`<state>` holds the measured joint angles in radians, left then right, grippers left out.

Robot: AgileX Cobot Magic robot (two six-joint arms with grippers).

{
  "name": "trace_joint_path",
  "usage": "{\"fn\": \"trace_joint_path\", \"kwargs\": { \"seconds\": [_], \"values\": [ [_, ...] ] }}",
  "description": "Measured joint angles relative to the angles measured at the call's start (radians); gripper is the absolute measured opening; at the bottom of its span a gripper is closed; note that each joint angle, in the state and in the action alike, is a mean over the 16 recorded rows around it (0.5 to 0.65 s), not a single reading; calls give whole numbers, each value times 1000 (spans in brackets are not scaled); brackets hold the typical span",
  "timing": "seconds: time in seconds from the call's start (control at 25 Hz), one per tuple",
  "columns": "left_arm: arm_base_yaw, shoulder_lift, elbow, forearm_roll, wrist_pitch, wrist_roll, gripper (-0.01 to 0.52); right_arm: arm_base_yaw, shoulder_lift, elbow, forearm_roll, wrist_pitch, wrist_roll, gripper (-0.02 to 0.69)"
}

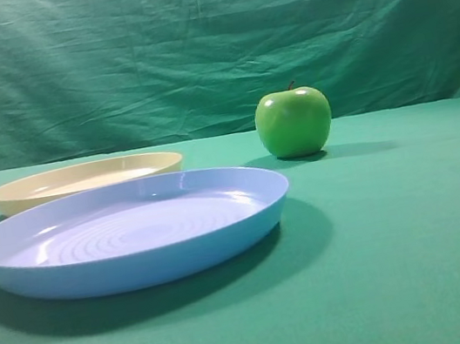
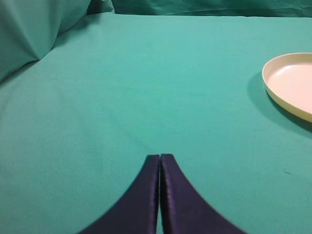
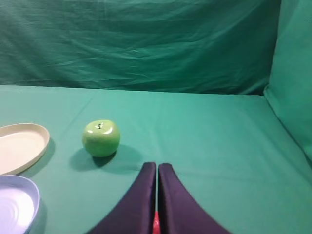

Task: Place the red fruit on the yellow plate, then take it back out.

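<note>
The yellow plate [image 1: 40, 197] lies empty at the back left of the green cloth, and it also shows as the yellow plate [image 2: 292, 83] and the yellow plate [image 3: 19, 146] in the wrist views. Of the red fruit [image 3: 156, 225] only a thin red sliver shows, low in the slit between my right fingers; the rest is hidden behind them. My right gripper [image 3: 157, 165] is shut, fingers nearly touching, with the cloth beyond its tips. My left gripper [image 2: 160, 156] is shut over bare cloth, left of the yellow plate. Neither gripper shows in the exterior high view.
A larger light-blue plate [image 1: 141, 271] sits in front of the yellow one, and its edge is the light-blue plate [image 3: 19, 204] in the right wrist view. A shiny green apple [image 1: 294, 121] stands behind it to the right, the green apple [image 3: 101, 138] ahead-left of my right gripper. Green drapes back the table.
</note>
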<state>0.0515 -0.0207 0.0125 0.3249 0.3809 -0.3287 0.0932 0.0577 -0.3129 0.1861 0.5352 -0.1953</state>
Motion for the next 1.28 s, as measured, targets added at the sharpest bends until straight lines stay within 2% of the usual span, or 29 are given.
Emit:
{"fn": "trace_joint_path", "kwargs": {
  "seconds": [0.48,1.28],
  "values": [
    [0,0,0,0,0,0,0,-61,-70,291,34,-226,1,0],
    [0,0,0,0,0,0,0,-62,-70,339,20,-153,-7,0]
  ]
}}
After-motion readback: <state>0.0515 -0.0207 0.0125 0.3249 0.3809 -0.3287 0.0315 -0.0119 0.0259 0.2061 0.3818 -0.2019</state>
